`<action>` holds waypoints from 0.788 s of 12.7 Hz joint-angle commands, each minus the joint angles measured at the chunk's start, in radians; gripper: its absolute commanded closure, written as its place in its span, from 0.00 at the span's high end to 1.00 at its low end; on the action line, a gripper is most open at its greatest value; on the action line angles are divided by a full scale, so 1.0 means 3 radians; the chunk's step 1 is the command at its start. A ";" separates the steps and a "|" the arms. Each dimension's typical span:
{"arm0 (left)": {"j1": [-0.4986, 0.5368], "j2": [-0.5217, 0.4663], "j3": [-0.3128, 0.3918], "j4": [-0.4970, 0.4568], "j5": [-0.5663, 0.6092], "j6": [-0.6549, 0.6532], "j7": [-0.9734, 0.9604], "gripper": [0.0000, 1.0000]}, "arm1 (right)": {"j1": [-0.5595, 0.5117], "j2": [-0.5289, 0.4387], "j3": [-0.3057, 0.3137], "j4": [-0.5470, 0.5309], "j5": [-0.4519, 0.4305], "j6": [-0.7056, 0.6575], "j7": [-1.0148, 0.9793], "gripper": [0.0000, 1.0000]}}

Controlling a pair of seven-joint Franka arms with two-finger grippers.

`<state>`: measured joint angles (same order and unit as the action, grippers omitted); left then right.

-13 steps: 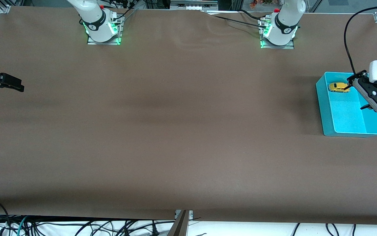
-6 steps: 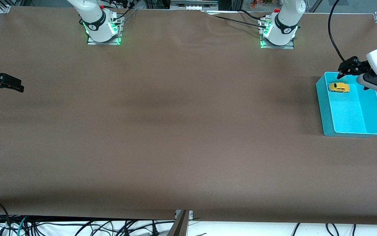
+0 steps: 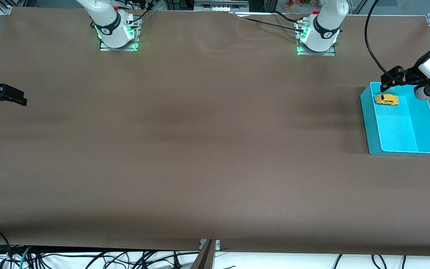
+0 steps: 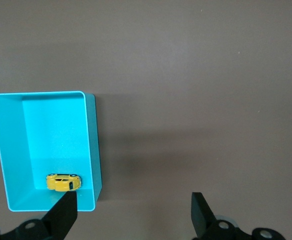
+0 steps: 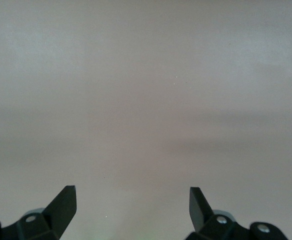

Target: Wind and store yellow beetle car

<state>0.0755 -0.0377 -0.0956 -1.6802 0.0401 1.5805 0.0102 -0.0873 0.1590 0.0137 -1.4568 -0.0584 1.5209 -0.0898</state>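
The yellow beetle car (image 3: 387,99) lies inside the cyan tray (image 3: 369,123), at the tray's end farther from the front camera. It stands on its wheels, free of any grip. My left gripper (image 3: 389,79) hangs open and empty above the tray's corner by the car. In the left wrist view the car (image 4: 63,182) sits low in the tray (image 4: 51,130), just past one fingertip (image 4: 66,205), while the left gripper (image 4: 133,200) spans mostly bare table. My right gripper (image 3: 15,98) waits open and empty at the right arm's end of the table, and the right wrist view shows it (image 5: 132,194) with nothing but table under it.
Brown table covering (image 3: 207,142) spreads between the two grippers. Both arm bases (image 3: 117,35) (image 3: 316,39) stand along the edge farthest from the front camera. A black cable (image 3: 372,52) loops above the table near the left arm's hand.
My left gripper has risen higher above the tray and swung up and away, leaving the car lying inside. The right arm has not moved.
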 commanded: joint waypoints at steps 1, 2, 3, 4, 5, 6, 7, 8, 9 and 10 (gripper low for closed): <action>-0.0047 0.0008 -0.0003 -0.0008 -0.0036 0.0136 -0.0151 1.00 | -0.0016 -0.0024 0.0010 -0.0012 0.0006 0.0018 0.0023 1.00; -0.0088 -0.0012 -0.0003 -0.0074 -0.0036 0.0212 -0.0217 1.00 | -0.0016 -0.0024 0.0010 -0.0012 0.0006 0.0018 0.0028 1.00; -0.0129 -0.0027 -0.0003 -0.0156 -0.0026 0.0309 -0.0269 1.00 | -0.0016 -0.0024 0.0010 -0.0012 0.0006 0.0018 0.0028 1.00; -0.0144 -0.0043 -0.0003 -0.0207 -0.0026 0.0366 -0.0299 1.00 | -0.0016 -0.0024 0.0010 -0.0012 0.0006 0.0023 0.0028 1.00; -0.0154 -0.0048 -0.0003 -0.0238 -0.0026 0.0377 -0.0310 1.00 | -0.0016 -0.0024 0.0010 -0.0012 0.0006 0.0018 0.0023 1.00; -0.0170 -0.0048 -0.0003 -0.0259 -0.0026 0.0397 -0.0315 1.00 | -0.0016 -0.0024 0.0010 -0.0012 0.0006 0.0023 0.0028 1.00; -0.0175 -0.0048 0.0002 -0.0279 -0.0026 0.0402 -0.0315 1.00 | -0.0016 -0.0024 0.0010 -0.0012 0.0011 0.0023 0.0028 1.00; -0.0175 -0.0058 0.0002 -0.0285 -0.0021 0.0397 -0.0315 1.00 | -0.0016 -0.0024 0.0010 -0.0012 0.0006 0.0023 0.0028 1.00; -0.0165 -0.0084 0.0002 -0.0320 -0.0021 0.0377 -0.0295 1.00 | -0.0016 -0.0024 0.0010 -0.0012 0.0006 0.0023 0.0028 1.00; -0.0155 -0.0114 0.0017 -0.0376 -0.0026 0.0377 -0.0279 1.00 | -0.0016 -0.0024 0.0010 -0.0012 0.0006 0.0023 0.0028 1.00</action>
<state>0.0301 -0.0349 -0.0990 -1.7492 0.0401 1.6840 -0.0711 -0.0873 0.1590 0.0137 -1.4568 -0.0584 1.5220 -0.0898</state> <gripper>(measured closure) 0.000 0.000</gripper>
